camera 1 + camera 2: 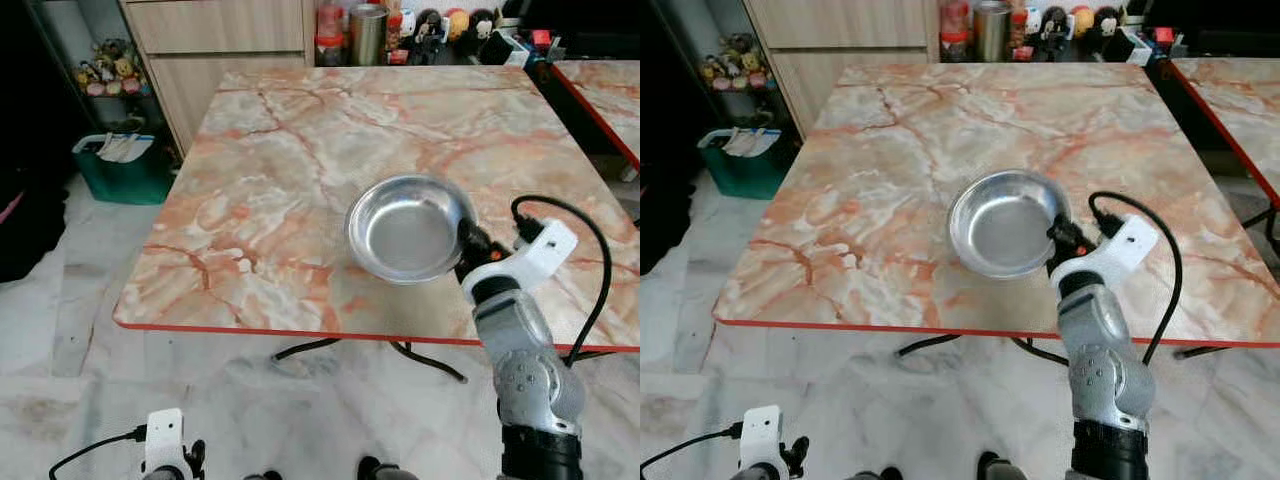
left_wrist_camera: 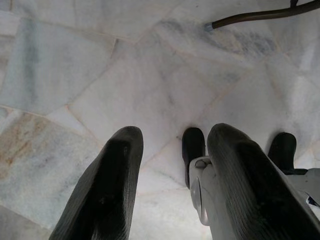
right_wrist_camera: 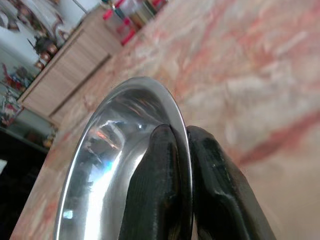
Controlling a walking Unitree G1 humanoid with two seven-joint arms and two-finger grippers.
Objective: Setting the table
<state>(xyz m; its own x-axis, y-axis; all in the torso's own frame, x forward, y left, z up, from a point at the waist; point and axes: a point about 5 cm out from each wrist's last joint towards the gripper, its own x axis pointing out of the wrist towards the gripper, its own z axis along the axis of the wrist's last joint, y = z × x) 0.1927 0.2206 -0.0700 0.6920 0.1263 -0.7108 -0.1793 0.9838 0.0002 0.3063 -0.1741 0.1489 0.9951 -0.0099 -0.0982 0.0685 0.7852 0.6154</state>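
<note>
Steel bowl (image 1: 411, 227), round, shallow and shiny, sits over the near right part of the marble-patterned table (image 1: 300, 180), a big square top in pink and orange veining with a red edge, standing on a pale marble floor (image 1: 90, 330). Beyond the table's far edge runs a wooden cabinet (image 1: 215, 50) with drawers, and beside it a crowd of jars, a metal canister (image 1: 367, 33) and small figurines. A second table (image 1: 605, 90) of the same pattern shows at the right. On the floor to the left of the main table stands a green bin (image 1: 122, 165) holding white things. The right arm reaches up from below, its white wrist block and black cable just beside the bowl, and the right gripper (image 3: 186, 150) pinches the bowl's near right rim, one black finger inside the rim and one outside, closed tight on the thin metal edge. The left gripper (image 2: 175, 165) hangs low over the floor, well apart from the table, its two thick black fingers (image 2: 107, 190) spread with a clear gap and nothing between them; the robot's dark feet show below it.
</note>
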